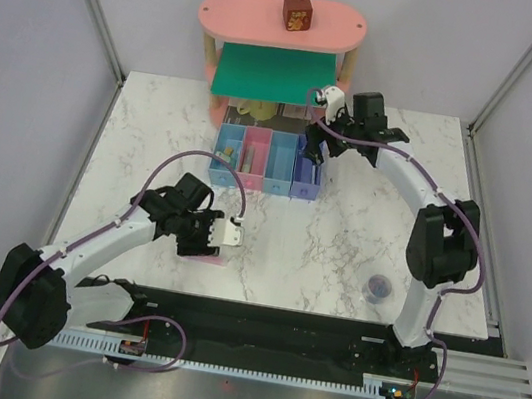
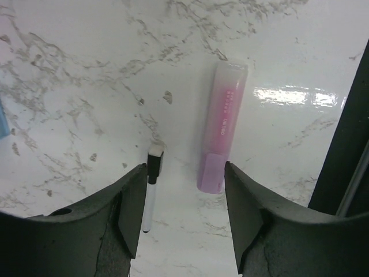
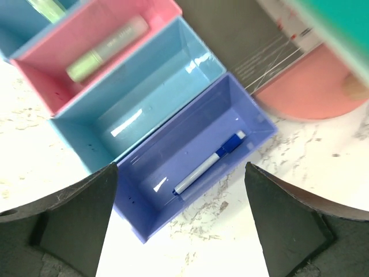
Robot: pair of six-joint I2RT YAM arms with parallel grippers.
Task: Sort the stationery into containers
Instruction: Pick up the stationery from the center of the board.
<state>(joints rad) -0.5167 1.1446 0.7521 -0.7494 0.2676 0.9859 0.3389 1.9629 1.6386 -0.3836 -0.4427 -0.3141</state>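
(a) left arm [image 1: 103,240]: stretched low and forward from the near-left base toward the middle, wrist pitched downward; left pincer [image 1: 214,242] parted wide, dark fingers [image 2: 130,213] well apart, nothing gripped. (b) right arm [image 1: 438,242]: raised steeply from the near-right base, bent at a high elbow, forearm reaching away and leftward; right pincer [image 1: 312,149] aimed downward, likewise spread, fingers [image 3: 69,219] well apart, gripping nothing.

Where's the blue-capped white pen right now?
The pen lies diagonally in the violet-blue bin, right end of the row, beside the empty blue bin, in the right wrist view.
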